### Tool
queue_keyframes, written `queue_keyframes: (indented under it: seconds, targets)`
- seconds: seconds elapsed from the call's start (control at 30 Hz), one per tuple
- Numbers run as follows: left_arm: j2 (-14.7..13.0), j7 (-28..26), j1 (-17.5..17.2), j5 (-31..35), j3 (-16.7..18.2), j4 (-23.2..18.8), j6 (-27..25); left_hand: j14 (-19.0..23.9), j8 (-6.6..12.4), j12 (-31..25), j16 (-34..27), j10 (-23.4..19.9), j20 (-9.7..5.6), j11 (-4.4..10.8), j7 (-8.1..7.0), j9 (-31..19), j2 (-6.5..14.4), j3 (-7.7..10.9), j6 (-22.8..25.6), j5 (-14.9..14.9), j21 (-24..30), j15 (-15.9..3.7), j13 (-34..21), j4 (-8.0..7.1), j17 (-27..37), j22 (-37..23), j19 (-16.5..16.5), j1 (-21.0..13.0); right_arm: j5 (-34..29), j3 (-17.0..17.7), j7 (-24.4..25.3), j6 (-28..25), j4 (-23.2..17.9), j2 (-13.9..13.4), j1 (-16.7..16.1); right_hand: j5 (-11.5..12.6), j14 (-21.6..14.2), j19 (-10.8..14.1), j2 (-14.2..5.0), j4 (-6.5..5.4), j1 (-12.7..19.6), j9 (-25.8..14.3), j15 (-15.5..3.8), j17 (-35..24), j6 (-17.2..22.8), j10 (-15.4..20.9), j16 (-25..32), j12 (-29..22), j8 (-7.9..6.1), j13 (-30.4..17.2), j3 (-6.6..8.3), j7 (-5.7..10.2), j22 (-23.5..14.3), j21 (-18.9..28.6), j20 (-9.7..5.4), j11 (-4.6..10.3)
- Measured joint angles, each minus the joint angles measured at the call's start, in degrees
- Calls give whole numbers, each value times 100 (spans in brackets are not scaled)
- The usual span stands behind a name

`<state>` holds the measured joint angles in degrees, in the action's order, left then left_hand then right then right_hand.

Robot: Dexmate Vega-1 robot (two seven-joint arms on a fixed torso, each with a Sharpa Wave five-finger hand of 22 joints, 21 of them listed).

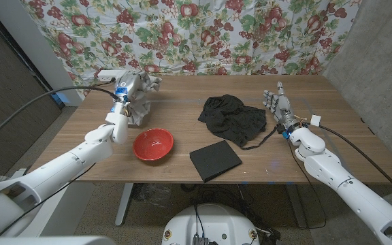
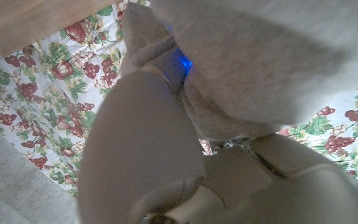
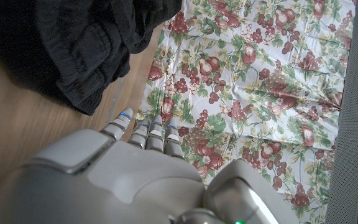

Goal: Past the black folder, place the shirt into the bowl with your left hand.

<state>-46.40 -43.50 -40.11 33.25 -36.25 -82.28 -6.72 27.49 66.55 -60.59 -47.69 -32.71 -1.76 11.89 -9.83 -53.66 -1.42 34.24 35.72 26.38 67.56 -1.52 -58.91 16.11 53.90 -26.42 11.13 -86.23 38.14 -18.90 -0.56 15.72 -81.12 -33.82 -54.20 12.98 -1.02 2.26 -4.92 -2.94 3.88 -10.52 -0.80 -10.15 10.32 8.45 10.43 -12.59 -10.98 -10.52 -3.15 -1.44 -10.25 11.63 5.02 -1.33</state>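
Note:
My left hand grips a pale grey shirt and holds it up over the table's back left part, the cloth hanging down from the fingers. In the left wrist view the shirt bunches right against the hand. The red bowl stands in front of the shirt, near the table's front edge. Right of the bowl lies the black folder. My right hand stands upright with its fingers apart and holds nothing, just right of a black garment.
The black garment lies crumpled mid-table, close to my right hand's fingers. A floral curtain hangs behind the wooden table. Cables trail from both arms.

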Motion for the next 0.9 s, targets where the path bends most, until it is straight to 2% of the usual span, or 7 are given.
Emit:
queue_keyframes:
  seconds: [0.9]
  targets:
    - [-136,-36,-259,313,250,-520,360,31,23,-6,0,-103,0,-3,-23,82,-1,40,82,-43,56,30,-42,40,104,-3,0,6,51,90,39,105,-64,-8,-185,0,0,0,0,0,0,0,0,0,0,0,0,0,0,0,0,0,0,0,0,1]
